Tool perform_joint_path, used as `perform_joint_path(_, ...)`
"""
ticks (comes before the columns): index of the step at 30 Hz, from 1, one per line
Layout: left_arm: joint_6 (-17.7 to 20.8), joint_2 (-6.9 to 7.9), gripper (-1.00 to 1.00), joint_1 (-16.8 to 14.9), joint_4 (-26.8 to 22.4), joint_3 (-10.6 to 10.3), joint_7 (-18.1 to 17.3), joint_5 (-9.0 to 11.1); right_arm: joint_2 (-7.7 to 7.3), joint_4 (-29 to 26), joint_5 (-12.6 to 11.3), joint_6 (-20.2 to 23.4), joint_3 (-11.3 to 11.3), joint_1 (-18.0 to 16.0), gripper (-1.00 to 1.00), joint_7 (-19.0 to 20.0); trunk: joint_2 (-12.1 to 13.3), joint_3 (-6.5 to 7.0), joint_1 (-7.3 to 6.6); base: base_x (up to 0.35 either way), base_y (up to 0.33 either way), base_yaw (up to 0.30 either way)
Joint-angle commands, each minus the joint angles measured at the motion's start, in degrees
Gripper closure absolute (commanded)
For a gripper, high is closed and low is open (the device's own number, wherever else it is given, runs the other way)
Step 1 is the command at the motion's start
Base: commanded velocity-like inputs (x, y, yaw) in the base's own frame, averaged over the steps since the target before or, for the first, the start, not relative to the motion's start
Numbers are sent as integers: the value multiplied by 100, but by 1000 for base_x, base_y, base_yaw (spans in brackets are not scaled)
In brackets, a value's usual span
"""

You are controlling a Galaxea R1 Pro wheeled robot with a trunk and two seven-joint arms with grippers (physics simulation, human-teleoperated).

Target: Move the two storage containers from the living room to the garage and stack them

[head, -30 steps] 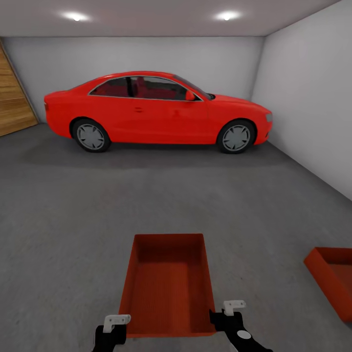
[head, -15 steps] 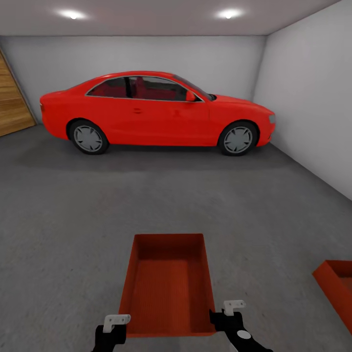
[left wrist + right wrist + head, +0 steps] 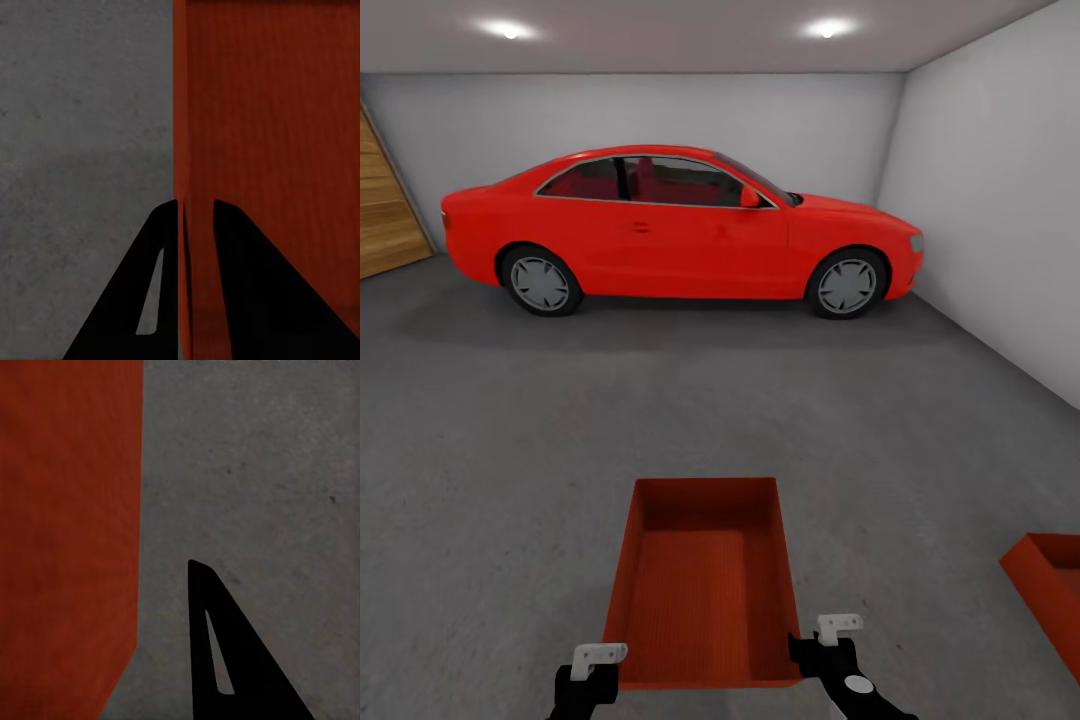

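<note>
- Containers first: the one I carry (image 3: 703, 590) hangs low over the garage floor (image 3: 510, 480), between my two pincers.
- Second container (image 3: 1050, 590) sits on the concrete well off to my right, cut by the frame edge.
- My judgement: turn right, centre over that bin, lower level so the walls nest squarely.
- Left pincer (image 3: 196, 225) pinches the left wall, one finger each side.
- Right pincer (image 3: 830, 650) is beside the rim; its grip I cannot tell.
- Count: two containers, one red car (image 3: 680, 230), two ceiling lights (image 3: 825, 30).
</note>
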Motion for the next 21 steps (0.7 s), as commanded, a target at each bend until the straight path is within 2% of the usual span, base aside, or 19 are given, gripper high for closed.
perform_joint_path(1, -14, 5, 100, -4, -2, 90, 51, 70, -87, 5, -2, -20, -42, -6, 100, -68, -3, -4, 0, 0, 0, 0)
perform_joint_path(21, -14, 5, 100, -4, -2, 90, 51, 70, -88, 5, -2, -20, -42, -6, 100, -68, -3, -4, 0, 0, 0, -3)
